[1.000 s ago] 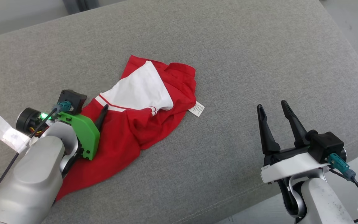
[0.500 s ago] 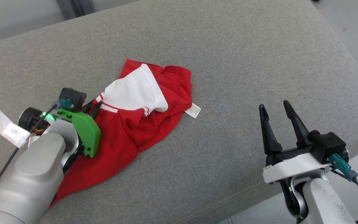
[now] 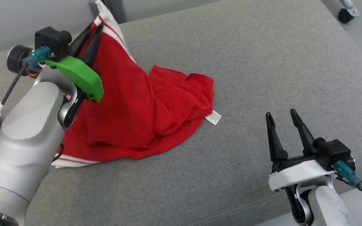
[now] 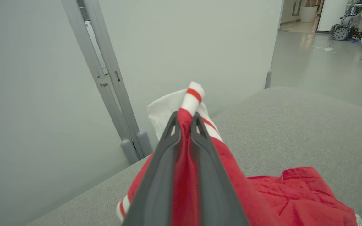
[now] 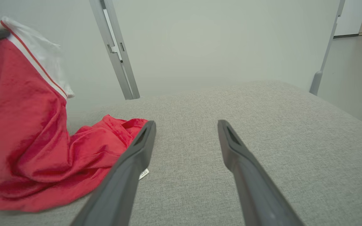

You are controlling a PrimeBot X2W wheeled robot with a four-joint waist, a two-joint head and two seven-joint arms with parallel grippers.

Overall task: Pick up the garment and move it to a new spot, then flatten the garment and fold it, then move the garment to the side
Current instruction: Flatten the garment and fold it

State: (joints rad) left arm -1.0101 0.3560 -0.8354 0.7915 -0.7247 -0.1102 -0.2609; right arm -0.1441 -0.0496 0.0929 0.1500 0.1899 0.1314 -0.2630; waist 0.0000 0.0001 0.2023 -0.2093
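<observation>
While the left gripper [image 3: 95, 29] clamps the striped hem of the red garment [image 3: 143, 106], cloth drapes below it — the right gripper [image 3: 280, 113] stands spread apart, empty.

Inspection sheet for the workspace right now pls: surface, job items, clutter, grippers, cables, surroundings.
Surface: grey fabric cushion, no damage seen.
Job's things: red garment with white striped trim, one end held up, the rest crumpled on the cushion; white care label sticks out.
Clutter: part of another red-and-white cloth at the left edge.
Grippers: left gripper shut on the garment's trim; right gripper open, holding nothing.
Cables: black cable by the left forearm; teal-plug cable at the right wrist.
Surroundings: pale wall, grey metal post, caster wheel.
</observation>
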